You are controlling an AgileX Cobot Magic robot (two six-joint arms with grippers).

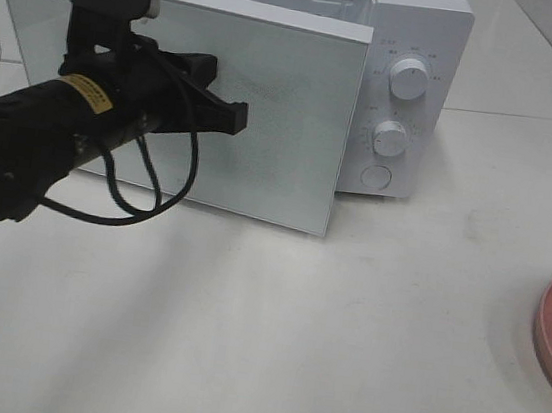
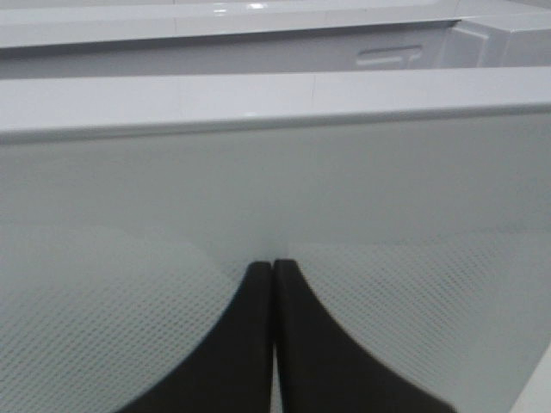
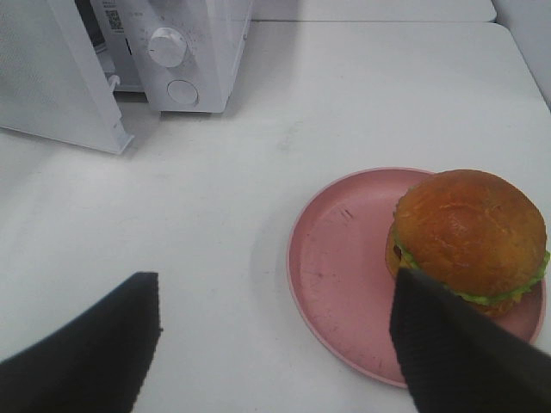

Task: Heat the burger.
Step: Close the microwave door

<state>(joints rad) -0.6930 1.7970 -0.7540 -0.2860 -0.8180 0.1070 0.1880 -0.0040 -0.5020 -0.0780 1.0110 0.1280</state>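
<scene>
On the white counter (image 1: 269, 347) we see the microwave (image 1: 417, 43) with its door (image 1: 267, 115) swung partly open. Our left tool (image 1: 235, 116), its tips pressed together on nothing, rests against the door's outer face, arm reaching in level. The pink plate (image 3: 344, 275) sits well right of the oven, with the burger (image 3: 469, 237) on its far side. We judge the burger soft and stacked, best taken by its flanks. Our right tool (image 3: 275, 344) hovers above, spread wide.

Glossy burger (image 3: 469, 232) bun, matt pink plate (image 3: 344, 275), smooth white microwave (image 1: 417, 43).
</scene>
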